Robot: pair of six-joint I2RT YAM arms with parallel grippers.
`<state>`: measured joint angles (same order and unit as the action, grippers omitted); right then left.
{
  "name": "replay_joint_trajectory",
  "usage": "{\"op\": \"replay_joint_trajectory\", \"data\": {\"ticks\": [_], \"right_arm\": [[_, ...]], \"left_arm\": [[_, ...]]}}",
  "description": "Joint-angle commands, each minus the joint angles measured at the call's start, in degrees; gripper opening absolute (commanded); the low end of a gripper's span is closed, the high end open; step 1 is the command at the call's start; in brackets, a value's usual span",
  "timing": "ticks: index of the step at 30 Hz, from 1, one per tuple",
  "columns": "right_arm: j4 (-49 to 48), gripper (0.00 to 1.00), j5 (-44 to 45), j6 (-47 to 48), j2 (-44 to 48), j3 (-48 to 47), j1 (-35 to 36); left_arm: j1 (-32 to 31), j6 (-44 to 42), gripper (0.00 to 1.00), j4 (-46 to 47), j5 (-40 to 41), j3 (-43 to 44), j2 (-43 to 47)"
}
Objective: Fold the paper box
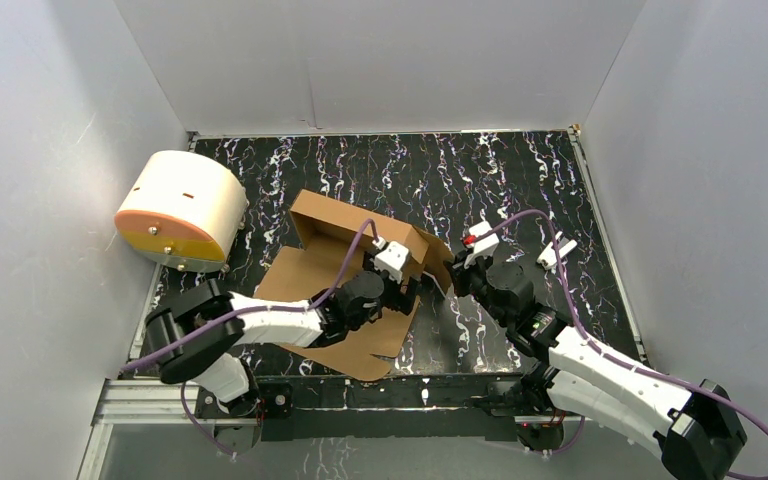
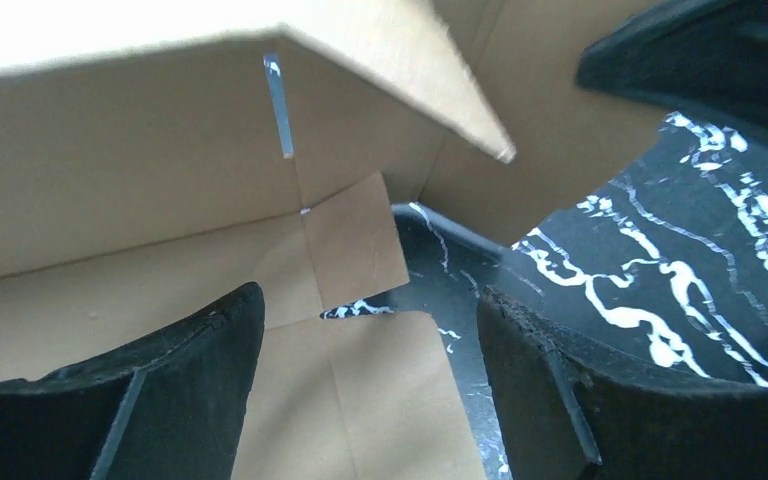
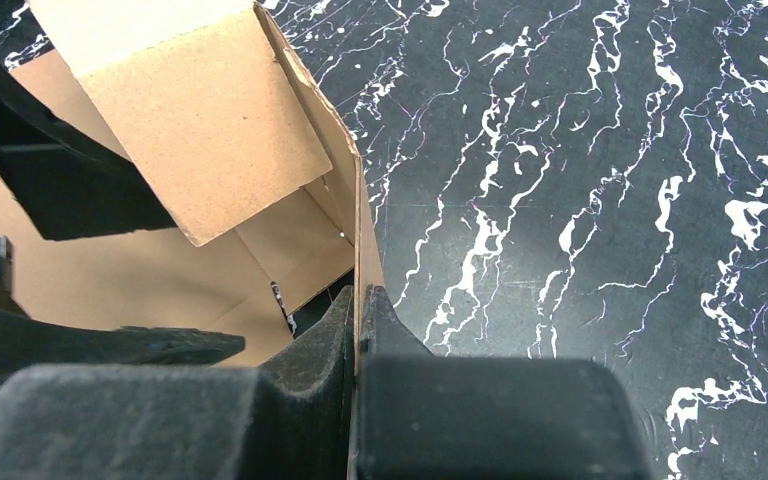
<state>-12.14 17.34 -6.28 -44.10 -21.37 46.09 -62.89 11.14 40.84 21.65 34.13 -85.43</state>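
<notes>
Cream cylinder [image 1: 185, 208]; marbled black table [image 1: 520, 170]

I see the box [image 1: 298, 276], plain brown cardboard, half folded and lying just left of centre on the table [image 1: 520, 190]. Its far and right walls stand up, with a flap leaning inward over the floor. The wide near panel lies flat, spread out on the near side.

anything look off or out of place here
Nothing spilled or torn. The paper box sits half-folded and skewed to the table edges, and the cream cylinder lies on its side at the far-left edge.
</notes>
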Motion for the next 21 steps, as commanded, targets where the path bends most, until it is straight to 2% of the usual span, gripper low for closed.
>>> {"op": "replay_joint_trajectory", "data": {"ticks": [1,6,14,21], "right_arm": [[-5.4,0.02,-1.2,-1.2,1.3,0.3,0.0],[-6.1,0.02,-1.4,-1.0,1.4,0.9,-0.1],[-6.2,0.02,-1.2,-0.8,1.3,1.3,0.0],[-4.9,0.02,-0.9,-0.2,1.4,1.0,0.0]], "left_arm": [[-0.4,0.0,0.76,8.1,4.6,0.0,-5.1],[-0.5,0.2,0.78,15.4,7.3,-0.1,-11.6],[-0.6,-2.5,0.79,21.4,12.1,2.7,-19.7],[-0.5,-1.5,0.73,26.0,20.6,1.4,-19.7]]}}
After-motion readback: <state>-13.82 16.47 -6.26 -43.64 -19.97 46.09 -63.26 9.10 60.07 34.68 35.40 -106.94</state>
